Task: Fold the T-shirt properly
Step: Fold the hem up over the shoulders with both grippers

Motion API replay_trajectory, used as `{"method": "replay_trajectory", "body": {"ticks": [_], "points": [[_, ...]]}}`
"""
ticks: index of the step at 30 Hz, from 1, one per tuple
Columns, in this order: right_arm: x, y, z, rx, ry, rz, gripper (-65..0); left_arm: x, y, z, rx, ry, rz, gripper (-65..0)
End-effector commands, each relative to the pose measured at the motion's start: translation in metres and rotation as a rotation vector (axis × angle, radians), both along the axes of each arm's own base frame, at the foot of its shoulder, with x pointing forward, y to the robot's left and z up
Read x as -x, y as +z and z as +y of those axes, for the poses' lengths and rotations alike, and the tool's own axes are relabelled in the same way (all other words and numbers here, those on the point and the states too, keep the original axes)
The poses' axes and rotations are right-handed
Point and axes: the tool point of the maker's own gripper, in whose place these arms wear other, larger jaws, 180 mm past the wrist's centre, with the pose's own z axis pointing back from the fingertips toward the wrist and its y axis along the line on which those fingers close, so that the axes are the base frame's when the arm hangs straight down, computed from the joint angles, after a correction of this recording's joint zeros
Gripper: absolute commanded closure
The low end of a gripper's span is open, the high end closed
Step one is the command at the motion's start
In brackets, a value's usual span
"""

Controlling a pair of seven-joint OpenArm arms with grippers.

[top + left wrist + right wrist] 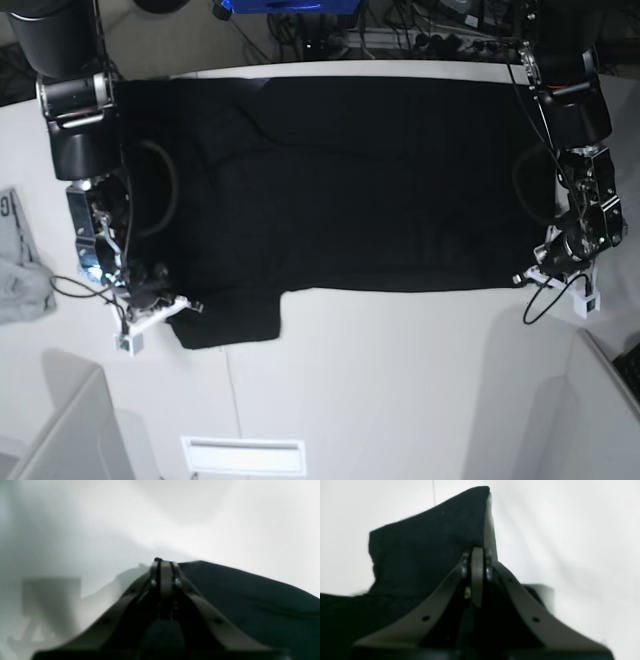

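Black T-shirt lying spread across white table, sleeve extending near right gripper, right pincer pressing together at the cloth, left gripper pinching the shirt's edge, grey garment lying beside right arm.

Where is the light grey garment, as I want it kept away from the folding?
The light grey garment lies at the base view's left edge, beside the black T-shirt.

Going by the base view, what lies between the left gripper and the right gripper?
In the base view, the black T-shirt spans the stretch between left gripper and right gripper.
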Motion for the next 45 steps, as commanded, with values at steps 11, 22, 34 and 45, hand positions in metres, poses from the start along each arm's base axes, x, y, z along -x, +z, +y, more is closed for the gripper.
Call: {"method": "replay_trajectory", "body": {"ticks": [11, 22, 34, 45], "points": [[0.011, 0.034, -0.016, -0.028, -0.033, -0.109, 0.0, 0.011, 0.023, -0.002, -0.072, -0.048, -0.06, 0.0], [0.043, 0.05, -0.035, -0.063, -0.07, -0.096, 0.0, 0.043, 0.049, -0.001, -0.157, -0.081, -0.121, 0.0], [0.07, 0.066, -0.044, -0.065, -0.075, -0.079, 0.0, 0.079, 0.074, -0.003, -0.227, -0.164, -0.074, 0.0], [0.119, 0.065, -0.058, -0.057, -0.109, -0.031, 0.0, 0.11, 0.072, 0.006, -0.257, -0.15, -0.007, 0.0]]}}
